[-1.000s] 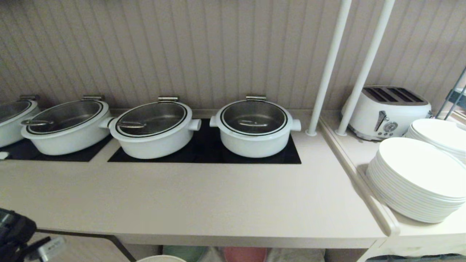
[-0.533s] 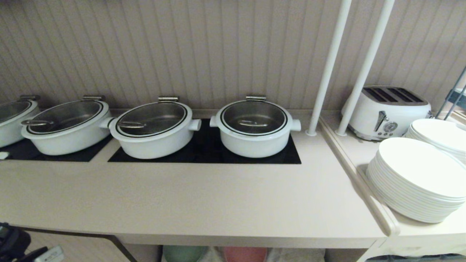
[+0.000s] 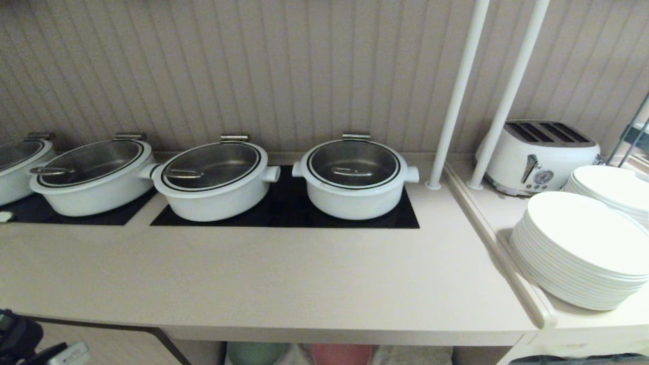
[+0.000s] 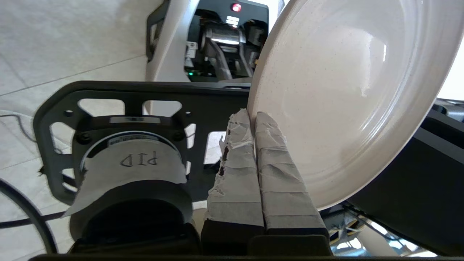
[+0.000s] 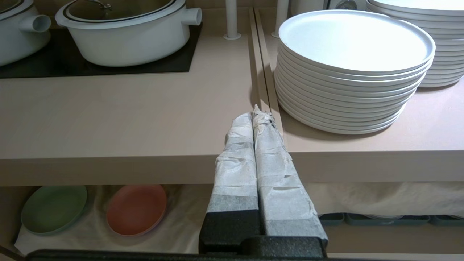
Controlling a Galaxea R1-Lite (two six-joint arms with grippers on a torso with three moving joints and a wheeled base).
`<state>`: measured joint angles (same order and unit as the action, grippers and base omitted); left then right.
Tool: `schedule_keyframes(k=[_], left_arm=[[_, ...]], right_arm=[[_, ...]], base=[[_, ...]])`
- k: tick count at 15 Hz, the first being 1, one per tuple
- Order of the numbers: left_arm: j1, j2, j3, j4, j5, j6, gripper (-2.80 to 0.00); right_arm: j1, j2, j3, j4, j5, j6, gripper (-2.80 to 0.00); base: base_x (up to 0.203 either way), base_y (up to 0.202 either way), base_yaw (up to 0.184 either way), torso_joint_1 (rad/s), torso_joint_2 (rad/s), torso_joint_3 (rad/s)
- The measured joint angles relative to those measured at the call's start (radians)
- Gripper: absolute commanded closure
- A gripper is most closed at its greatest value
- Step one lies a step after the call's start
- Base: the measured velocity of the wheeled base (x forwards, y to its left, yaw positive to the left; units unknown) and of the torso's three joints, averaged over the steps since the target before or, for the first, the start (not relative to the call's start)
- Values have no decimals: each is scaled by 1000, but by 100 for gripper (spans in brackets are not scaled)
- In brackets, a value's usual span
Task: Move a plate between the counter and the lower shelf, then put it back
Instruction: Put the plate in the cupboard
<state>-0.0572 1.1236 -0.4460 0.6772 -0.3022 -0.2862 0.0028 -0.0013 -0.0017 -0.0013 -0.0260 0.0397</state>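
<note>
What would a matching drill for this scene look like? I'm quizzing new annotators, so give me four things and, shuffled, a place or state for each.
Things:
1. cream plate
2. green plate
3. toaster
4. right tool

Places or states:
A. lying on the white cloth in the lower shelf, beside the pink plate
B. shut and empty, in front of the counter edge
C. pinched by its rim in the left tool
D. on the narrower top, behind the stacked white dinner plates

Pairs: 1-C, 2-A, 3-D, 4-B
</note>
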Motion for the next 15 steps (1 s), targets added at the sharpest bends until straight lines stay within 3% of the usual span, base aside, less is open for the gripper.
schedule_keyframes(k=[15], left_arm=[[-3,1,-3,0,-13,0,0]], right_arm=[[0,0,0,0,0,0,0]], base=[[0,0,0,0,0,0]])
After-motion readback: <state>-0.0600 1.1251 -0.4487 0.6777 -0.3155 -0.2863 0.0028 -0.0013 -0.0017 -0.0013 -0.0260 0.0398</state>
